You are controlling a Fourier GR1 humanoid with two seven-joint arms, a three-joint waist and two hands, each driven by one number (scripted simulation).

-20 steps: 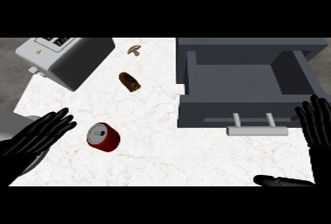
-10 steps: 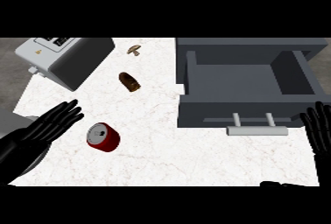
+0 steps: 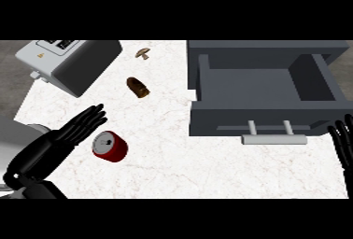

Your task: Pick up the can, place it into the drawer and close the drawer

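A red can (image 3: 110, 147) with a silver top stands upright on the white counter at the left. My left hand (image 3: 59, 144) is just left of it, fingers straight and open, fingertips level with the can's far side and close to touching it. The grey drawer (image 3: 207, 91) stands pulled open at the right, its inside bare, a pale handle (image 3: 273, 138) on its front. My right hand (image 3: 342, 142) shows only at the right edge beside the drawer front, fingers straight and up.
A grey toaster (image 3: 69, 63) sits at the back left. A brown pastry (image 3: 138, 87) and a small mushroom (image 3: 143, 52) lie on the counter behind the can. The counter's left edge runs close behind my left hand.
My left hand has moved up and right, closer to the can. My right hand has slid further toward the right edge. The can and drawer have stayed put.
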